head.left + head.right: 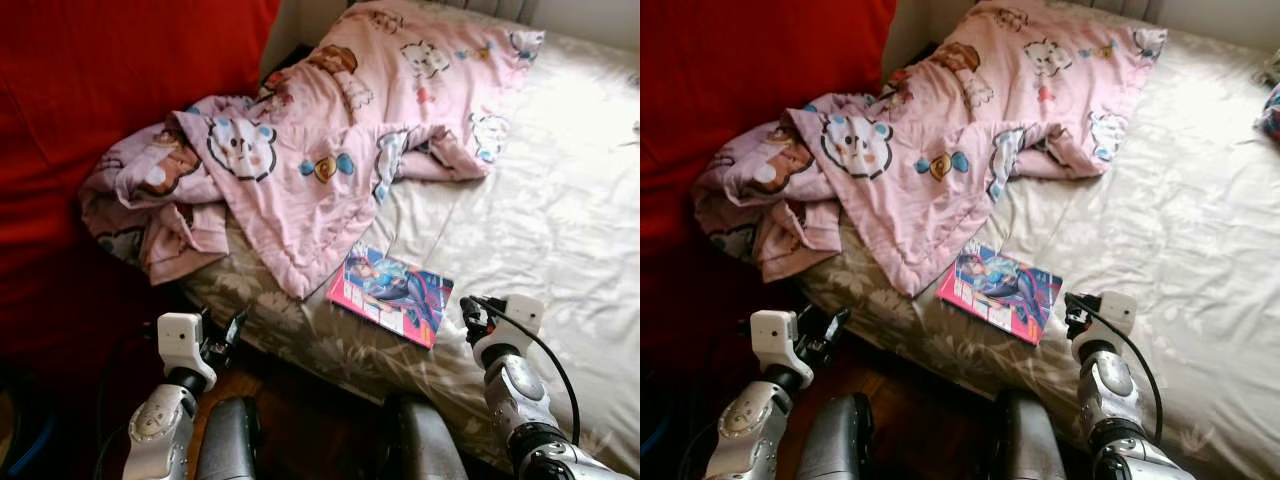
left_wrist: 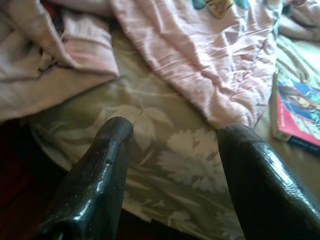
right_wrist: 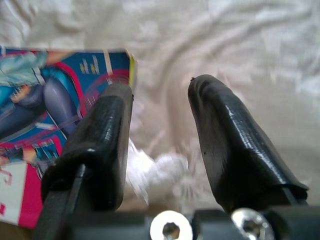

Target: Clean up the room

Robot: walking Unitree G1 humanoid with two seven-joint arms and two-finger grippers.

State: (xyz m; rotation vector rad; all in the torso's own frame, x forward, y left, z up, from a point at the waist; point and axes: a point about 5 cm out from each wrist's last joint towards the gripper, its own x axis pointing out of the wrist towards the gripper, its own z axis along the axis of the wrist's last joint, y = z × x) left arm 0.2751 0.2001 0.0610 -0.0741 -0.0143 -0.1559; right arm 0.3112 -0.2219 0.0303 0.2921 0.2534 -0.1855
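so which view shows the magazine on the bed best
The left eye view: the whole magazine lies flat on the bed, cover unobstructed. The right eye view shows it much the same. The right wrist view catches part of the cover behind a finger; the left wrist view, an edge.

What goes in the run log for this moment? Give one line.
right gripper: open, beside book | left gripper: open, at bed edge | blanket: rumpled on bed

A red curtain (image 1: 120,90) hangs to the left of the bed (image 1: 560,220). Below the bed's front edge lies a dark wooden floor (image 1: 300,410), partly in shadow.
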